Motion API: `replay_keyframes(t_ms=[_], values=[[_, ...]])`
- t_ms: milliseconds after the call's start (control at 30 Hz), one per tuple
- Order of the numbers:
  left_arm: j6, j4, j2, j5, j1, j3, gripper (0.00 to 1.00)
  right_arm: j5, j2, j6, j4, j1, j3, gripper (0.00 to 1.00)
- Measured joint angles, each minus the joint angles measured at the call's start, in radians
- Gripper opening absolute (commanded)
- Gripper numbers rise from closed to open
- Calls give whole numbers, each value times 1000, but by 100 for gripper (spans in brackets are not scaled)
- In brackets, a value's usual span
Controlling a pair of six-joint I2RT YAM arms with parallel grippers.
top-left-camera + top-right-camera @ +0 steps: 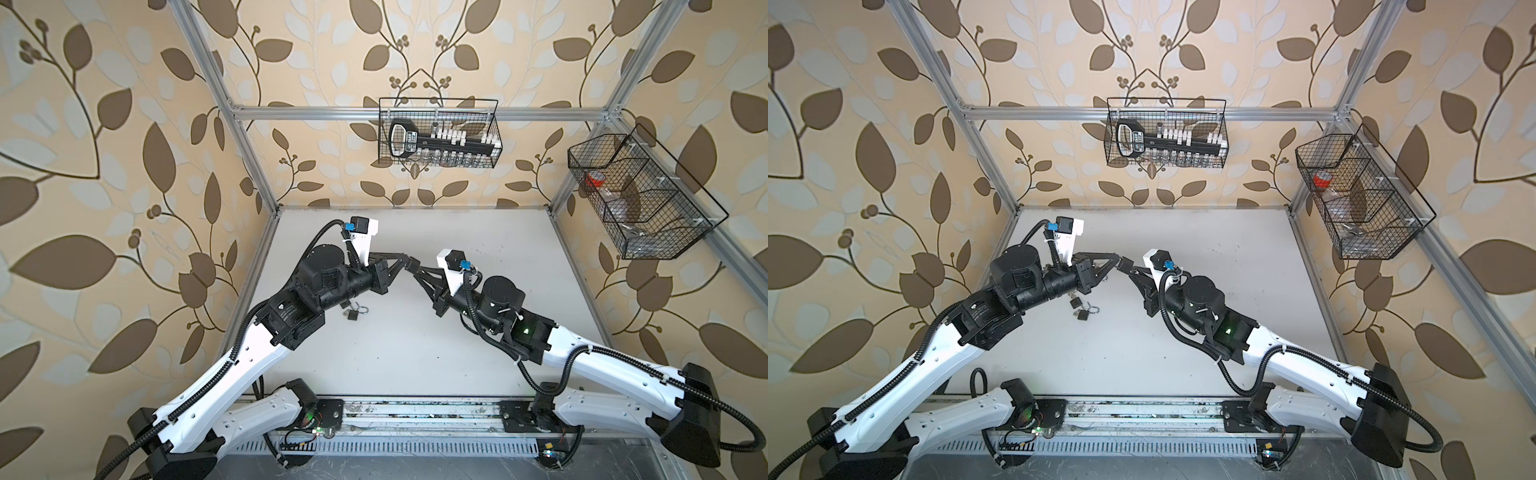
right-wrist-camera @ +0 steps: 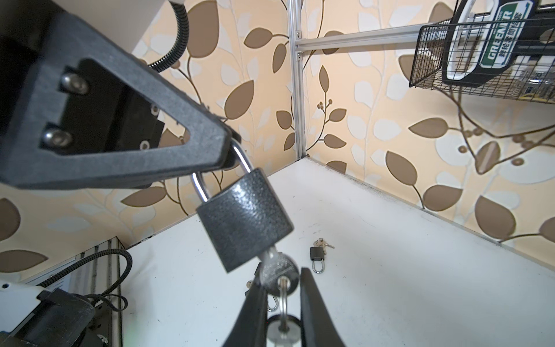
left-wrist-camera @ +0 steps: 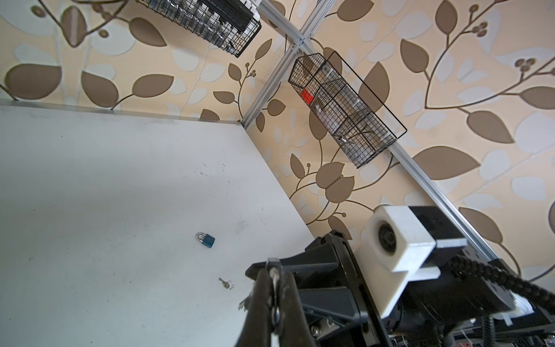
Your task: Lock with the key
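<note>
Key (image 2: 274, 269) apparently in held padlock (image 2: 243, 216)

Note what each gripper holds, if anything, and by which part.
Left gripper pinches the grey padlock by its shackle. Right gripper straddles the inserted key at its head; grip unclear.

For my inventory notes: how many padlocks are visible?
5: grey padlock in the left pincer, blue padlock on the table, three small dark padlocks beside keys. Others may be hidden.
</note>
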Motion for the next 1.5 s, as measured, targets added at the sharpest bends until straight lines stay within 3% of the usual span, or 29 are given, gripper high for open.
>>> replay_keyframes(t_ms=[200,400,633,833,1500], values=[[-3,1,0,0,0,0,0,0,-14,1,-11,0,0,2],[-9,3,0,1,0,0,0,4,-32,4,-23,2,-1,0],[-23,5,0,23,0,0,0,7,-43,6,-35,4,-5,31],[-31,26,1,41,0,0,0,16,-43,12,-44,2,-5,35],[-32,30,1,51,0,0,0,27,-43,19,-41,2,-9,6]])
